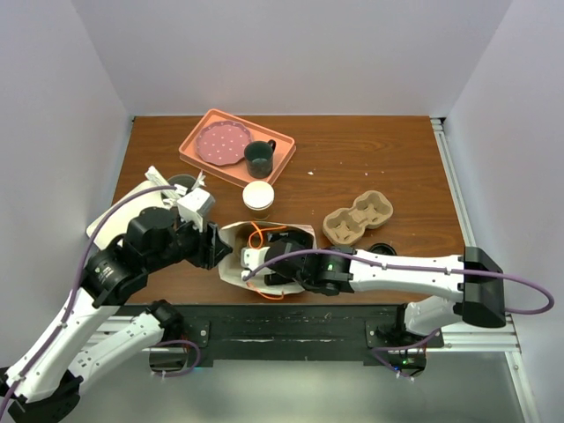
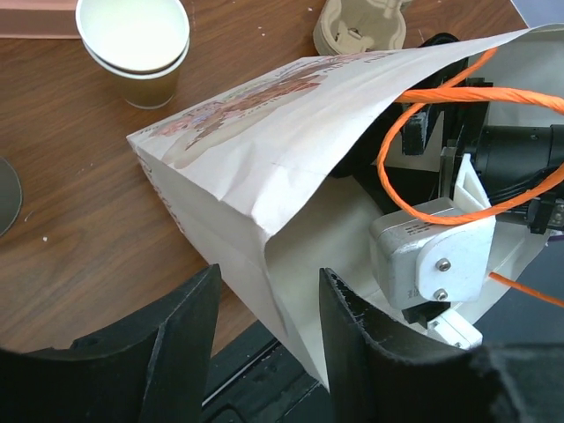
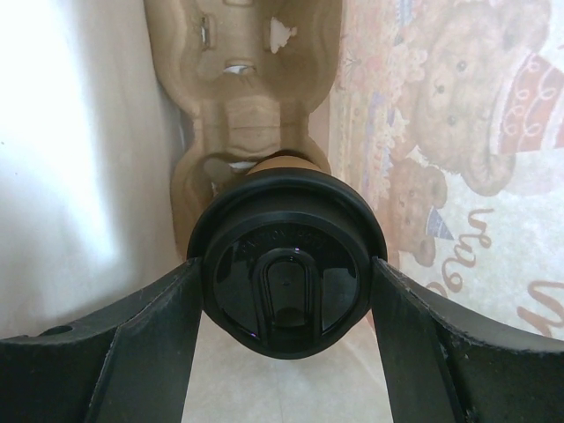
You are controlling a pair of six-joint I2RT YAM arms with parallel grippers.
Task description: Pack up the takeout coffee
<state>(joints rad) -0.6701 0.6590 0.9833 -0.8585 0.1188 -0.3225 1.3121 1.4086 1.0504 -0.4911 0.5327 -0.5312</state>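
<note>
The takeout coffee (image 3: 286, 256), a tan cup with a black lid, is inside the white paper bag (image 1: 295, 236), which stands upright. My right gripper (image 3: 288, 264) reaches in through the mouth, and both fingers press the lid's rim. The cup sits at the near pocket of a tan cup carrier (image 3: 247, 79) deep in the bag. I cannot tell whether it is seated. From above, the bag hides the cup. My left gripper (image 2: 269, 278) is at the bag's (image 2: 264, 150) open edge. Its fingers stand apart with the paper fold loose between them.
A second cup carrier (image 1: 357, 220) lies right of the bag, with a loose black lid (image 1: 381, 250) near it. Stacked lidless paper cups (image 1: 258, 197) stand behind the bag. A pink tray (image 1: 280, 164) with a plate and green mug (image 1: 259, 159) sits at the back. Orange bag handles (image 2: 441, 95) loop around my right arm.
</note>
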